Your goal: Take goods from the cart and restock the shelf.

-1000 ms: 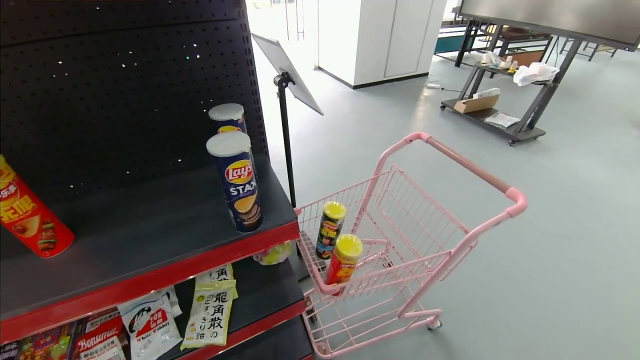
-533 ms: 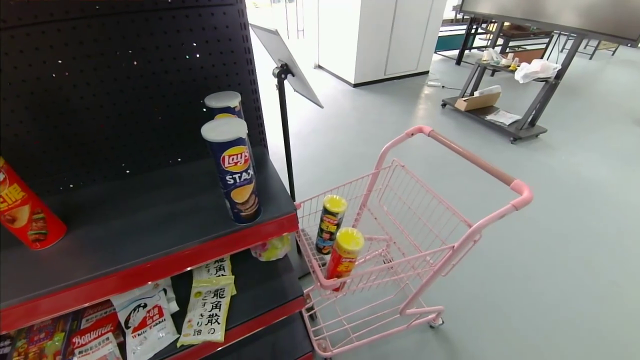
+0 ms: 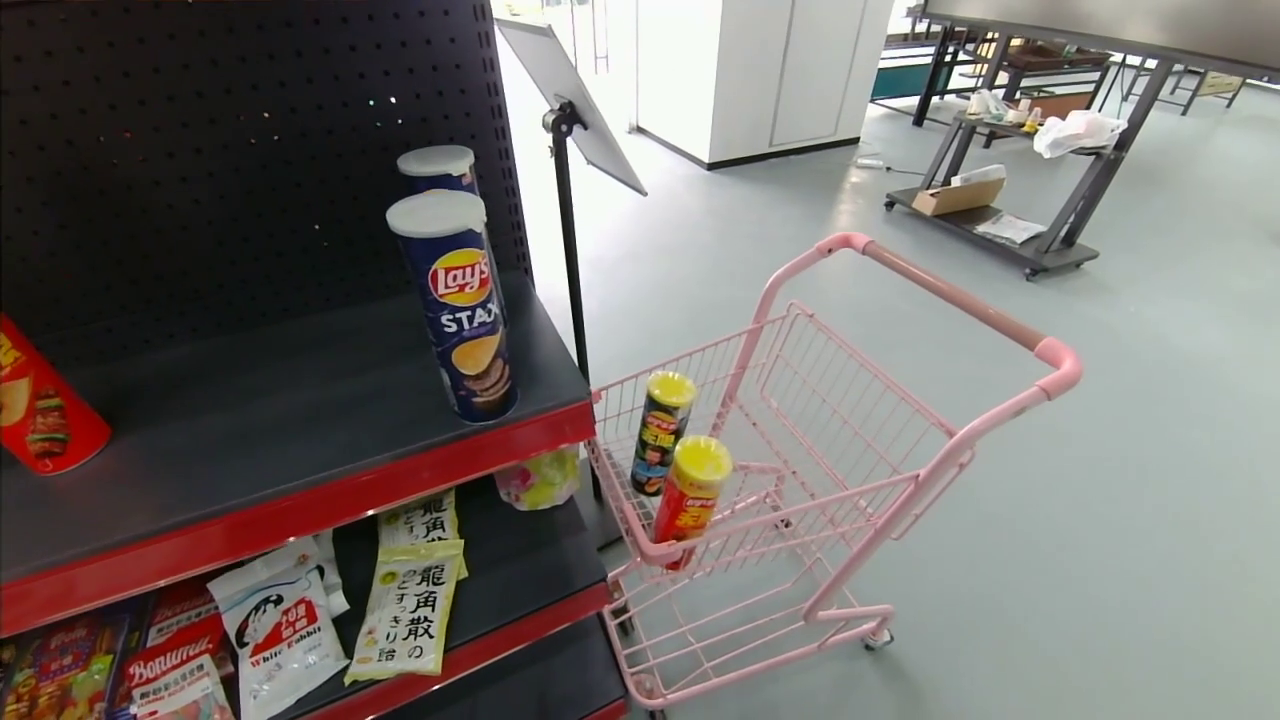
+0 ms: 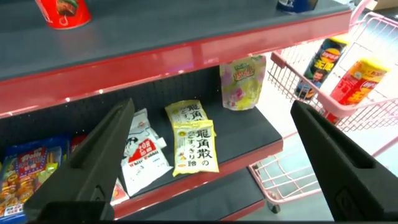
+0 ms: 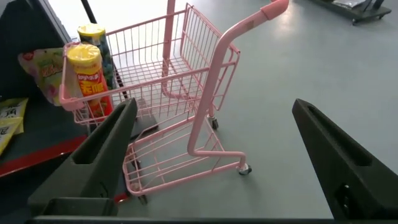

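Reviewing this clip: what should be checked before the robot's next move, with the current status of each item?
1. Left end effector open and empty: ok.
2. Right end effector open and empty: ok.
3. Red can and black can upright in pink cart: ok.
4. Bare room on top shelf: ok.
5. An end effector at a can: not ok, neither touches one.
6. Cart wheels locked: cannot tell.
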Tool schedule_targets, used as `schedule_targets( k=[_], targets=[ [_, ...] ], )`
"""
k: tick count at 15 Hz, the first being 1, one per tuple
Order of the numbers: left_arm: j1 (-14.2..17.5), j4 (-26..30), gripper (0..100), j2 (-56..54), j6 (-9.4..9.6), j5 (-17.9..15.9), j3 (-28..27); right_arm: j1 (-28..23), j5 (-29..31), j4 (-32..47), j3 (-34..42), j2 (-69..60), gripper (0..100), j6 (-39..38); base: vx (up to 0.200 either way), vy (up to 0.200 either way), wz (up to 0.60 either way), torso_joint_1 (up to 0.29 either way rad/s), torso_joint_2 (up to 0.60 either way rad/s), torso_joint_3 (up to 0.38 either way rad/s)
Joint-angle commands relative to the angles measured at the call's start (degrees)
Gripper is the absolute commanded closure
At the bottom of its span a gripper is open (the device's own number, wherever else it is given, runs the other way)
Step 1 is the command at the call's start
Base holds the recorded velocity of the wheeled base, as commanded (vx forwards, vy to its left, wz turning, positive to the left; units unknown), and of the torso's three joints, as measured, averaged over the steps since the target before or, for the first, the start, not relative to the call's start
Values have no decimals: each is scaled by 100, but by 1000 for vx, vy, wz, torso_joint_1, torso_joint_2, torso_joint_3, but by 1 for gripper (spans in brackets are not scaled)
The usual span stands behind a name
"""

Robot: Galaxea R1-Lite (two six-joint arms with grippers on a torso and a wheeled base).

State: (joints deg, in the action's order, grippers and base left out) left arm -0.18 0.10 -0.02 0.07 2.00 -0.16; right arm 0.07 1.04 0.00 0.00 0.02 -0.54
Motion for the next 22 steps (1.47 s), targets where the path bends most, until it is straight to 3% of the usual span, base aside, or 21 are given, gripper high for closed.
schedule_targets(
  k=[1,15,16,17,18,20,22],
  targets=[
    [1,-1,0,2,1,2,-2,1,2,0,0,-2,0,10,0,0,0,-144,344,212],
    [1,-1,0,2,1,2,-2,72,-104,-26,-53,261,0,185,0,0,0,-154,388,236],
    [1,-1,0,2,1,2,-2,300,-657,26,-1477,1527,0,-34,0,0,0,-17,61,56],
    [1,-1,0,2,1,2,-2,371,-701,-18,-2698,3118,0,-816,0,0,0,0,0,0],
    [1,-1,0,2,1,2,-2,494,-842,-123,-3313,3926,0,-1071,0,0,0,0,0,0],
    [1,-1,0,2,1,-7,-2,986,-1237,-483,-3393,5025,0,-491,0,0,0,0,0,0],
    [1,-1,0,2,1,2,-2,1162,-1686,-1793,-3278,6660,0,-482,0,0,0,0,0,0]
  ],
)
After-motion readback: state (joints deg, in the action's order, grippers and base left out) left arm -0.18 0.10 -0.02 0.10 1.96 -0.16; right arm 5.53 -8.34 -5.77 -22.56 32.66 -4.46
